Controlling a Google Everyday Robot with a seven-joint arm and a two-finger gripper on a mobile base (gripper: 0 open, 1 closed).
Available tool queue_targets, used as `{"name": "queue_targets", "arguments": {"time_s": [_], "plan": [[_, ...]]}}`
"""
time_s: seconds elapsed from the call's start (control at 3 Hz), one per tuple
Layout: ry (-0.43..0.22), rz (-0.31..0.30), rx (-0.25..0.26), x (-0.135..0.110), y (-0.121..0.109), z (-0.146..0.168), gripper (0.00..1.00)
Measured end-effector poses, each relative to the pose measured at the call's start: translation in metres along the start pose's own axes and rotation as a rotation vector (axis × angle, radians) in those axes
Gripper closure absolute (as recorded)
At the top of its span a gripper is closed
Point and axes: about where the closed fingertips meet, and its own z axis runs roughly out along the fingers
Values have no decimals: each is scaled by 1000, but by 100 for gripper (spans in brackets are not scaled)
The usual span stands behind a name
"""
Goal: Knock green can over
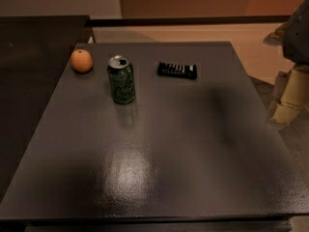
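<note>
Gripper (291,98) shows as a pale cream, blocky shape at the right edge of the view, beyond the right edge of the bench (169,158) and well apart from everything on it. The frame cuts it off, but it is fully open. A grey arm segment (299,30) above it is also cut by the frame.

The green can (121,79) stands upright on the far left part of the bench, back from both the far and left edges. It is a small dark green metal cylinder with a silver top, a dark opening and pale cursive lettering that is too small to read. A faint reflection of it lies on the bench just in front.

To its left and a little farther back, apart from it, sits a round, matt orange (81,61), close to the bench's far left corner. To the can's right, with a gap between them, a flat black ribbed rectangle (177,70) lies near the far edge, and its make is hard to tell.

The bench top is dark grey with a fine speckled sheen and a broad glare patch near the front. Bare surface runs from the can to the near edge and across to the right edge, with a soft shadow over the right half. A darker surface (34,81) adjoins the left side, and tan floor (203,33) lies beyond the far edge
</note>
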Motion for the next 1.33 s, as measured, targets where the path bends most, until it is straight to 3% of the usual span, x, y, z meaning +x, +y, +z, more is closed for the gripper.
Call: {"name": "queue_targets", "arguments": {"time_s": [0.67, 1.0, 1.33], "plan": [[-16, 4, -3, -4, -1, 1, 0], [-79, 32, 4, -20, -13, 20, 0], [-194, 76, 8, -51, -33, 56, 0]]}}
